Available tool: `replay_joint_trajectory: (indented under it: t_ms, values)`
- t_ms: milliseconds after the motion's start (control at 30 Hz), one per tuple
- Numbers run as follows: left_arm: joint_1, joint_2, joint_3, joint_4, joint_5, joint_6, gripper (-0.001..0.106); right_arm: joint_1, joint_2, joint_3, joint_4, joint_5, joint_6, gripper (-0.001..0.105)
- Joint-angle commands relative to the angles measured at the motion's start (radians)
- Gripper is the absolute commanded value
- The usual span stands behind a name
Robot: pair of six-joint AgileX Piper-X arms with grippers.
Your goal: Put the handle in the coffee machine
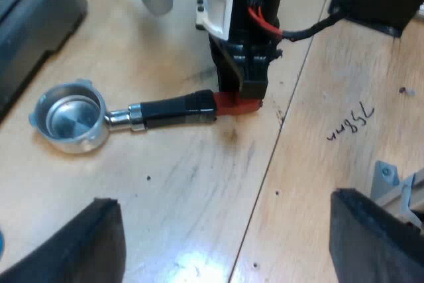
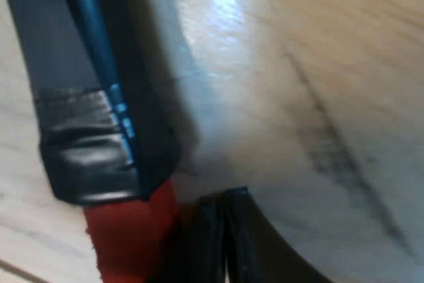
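Black fingers (image 1: 66, 250) of my left tool (image 1: 225, 246) stand wide apart and hold nothing, hovering above the pale wooden worktop (image 1: 199, 183). Just beyond them the metal holder (image 1: 132, 116) lies flat on the boards. Its round steel basket (image 1: 69, 117) opens upward and looks empty, and its dark handle (image 1: 175, 111) runs away from the basket to the red end (image 1: 235, 105). My right tool (image 1: 240, 87) stands upright at that red end, touching it from above. Its own close view shows the glossy handle, a grey band near the tip and the red plastic hard beside the tool, but whether it has closed on anything I cannot tell. Near the red end, across a seam in the boards, a pen scribble (image 1: 351, 120) marks the wood. Farther off, near the basket, sits a dark grey body (image 1: 33, 18) that I take for the espresso machine; the holder lies on the worktop beside it, not yet locked in. I judge the holder stiff and head-heavy, with steel at one end and light plastic at the other. The handle looks smooth and could slip or twist. Held by the red end alone, the basket would likely droop, so I would grip across the dark handle close to the steel collar, squeeze firmly and keep it level for the lift.
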Motion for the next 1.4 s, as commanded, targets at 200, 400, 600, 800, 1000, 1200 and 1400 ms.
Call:
replay_joint_trajectory:
  t_ms: [200,400,600,800,1000,1200,1400]
  values:
    - [-0.004,0.001,-0.010,0.007,-0.073,-0.008,0.067,0.129,0.007,0.002,-0.080,-0.016,0.088,0.000]
    - [-0.004,0.001,-0.010,0.007,-0.073,-0.008,0.067,0.179,0.012,0.002,-0.184,-0.015,0.171,0.000]
    - [-0.004,0.001,-0.010,0.008,-0.076,-0.008,0.067,0.220,0.075,-0.044,-0.251,-0.021,0.243,0.000]
    - [-0.004,0.001,-0.028,0.024,-0.076,-0.008,0.067,0.239,0.168,-0.133,-0.262,-0.021,0.243,0.000]
    - [-0.004,-0.001,-0.076,0.081,-0.084,-0.008,0.067,0.239,0.254,-0.220,-0.328,-0.021,0.252,0.000]
    - [-0.004,-0.001,-0.081,0.116,-0.091,-0.008,0.067,0.239,0.347,-0.320,-0.379,-0.021,0.252,0.000]
    - [-0.004,-0.001,-0.081,0.146,-0.091,-0.008,0.067,0.239,0.418,-0.385,-0.403,0.005,0.252,0.000]
